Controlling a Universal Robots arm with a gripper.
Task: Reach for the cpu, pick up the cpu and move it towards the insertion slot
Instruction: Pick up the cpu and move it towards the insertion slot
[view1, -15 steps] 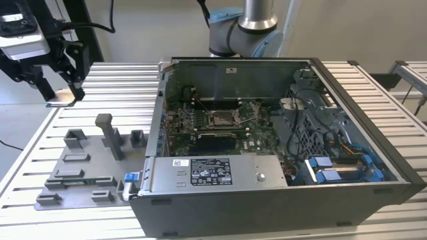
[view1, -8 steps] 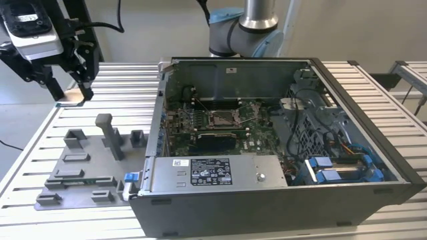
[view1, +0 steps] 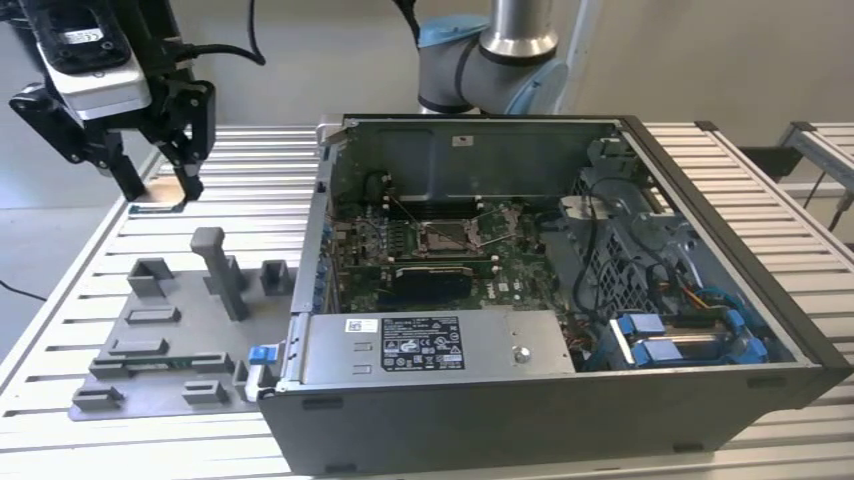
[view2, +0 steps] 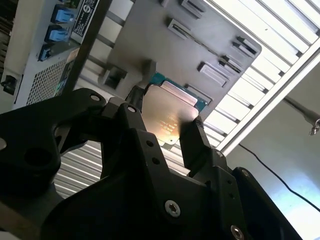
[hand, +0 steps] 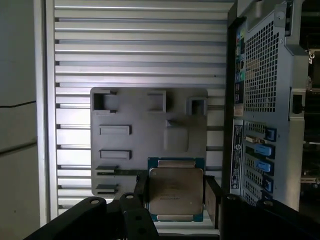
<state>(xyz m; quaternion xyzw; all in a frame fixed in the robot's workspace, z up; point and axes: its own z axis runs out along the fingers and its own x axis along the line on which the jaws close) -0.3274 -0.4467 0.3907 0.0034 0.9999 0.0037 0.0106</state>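
The cpu (hand: 176, 190) is a thin square chip with a silvery-grey top and a green-edged rim, held between my two black fingers in both wrist views. My gripper (hand: 176, 196) is shut on it by two opposite edges. In the second wrist view the cpu (view2: 167, 112) shows its shiny face above the gripper (view2: 165, 127). In the exterior view the gripper (view1: 163, 195) hangs above the table at the far left, and the cpu (view1: 158, 208) appears at a slant between the fingers. The insertion slot (view1: 445, 236), a silver-framed socket, lies inside the open computer case, well to the exterior view's right of the gripper.
A grey plastic fixture plate (view1: 174, 330) with raised blocks and recesses lies on the slatted metal table (view1: 254, 170), below and in front of the gripper. The open computer case (view1: 534, 390) has tall walls around the board. The arm's base (view1: 487, 60) stands behind the case.
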